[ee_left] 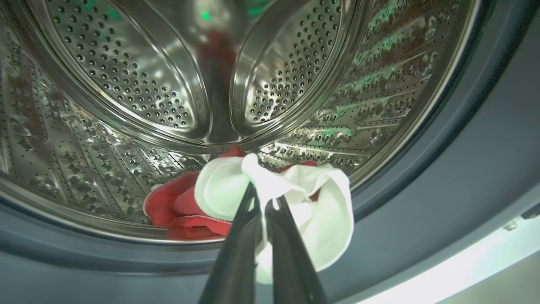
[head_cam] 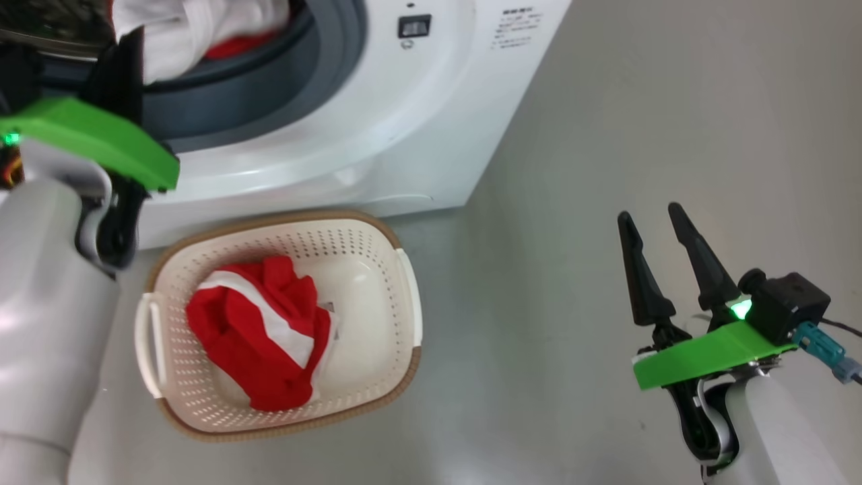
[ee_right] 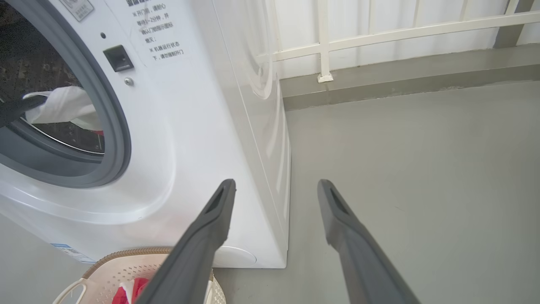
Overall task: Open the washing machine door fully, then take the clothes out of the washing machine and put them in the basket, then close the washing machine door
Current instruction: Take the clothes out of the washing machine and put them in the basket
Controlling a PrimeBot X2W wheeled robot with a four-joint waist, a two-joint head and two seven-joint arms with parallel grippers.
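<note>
the washing machine (head_cam: pixel 404 121) stands with its mouth uncovered and its steel drum (ee_left: pixel 126 84) showing. the basket (head_cam: pixel 296 217) sits just in front of the machine's base, holding a red and white cloth (head_cam: pixel 262 337). at the drum's lip the left gripper (ee_left: pixel 263 196) is clamped on a white cloth (ee_left: pixel 325 219), with a red cloth (ee_left: pixel 177 207) under it. the right gripper (head_cam: pixel 648 211) hangs off the machine's right corner, jaws spread, holding nothing. right of the mouth are a dark latch (ee_right: pixel 118 58) and small chinese print (ee_right: pixel 158 36), too fine to read in full. a blue label (ee_right: pixel 67 252) sits at the machine's bottom corner.
</note>
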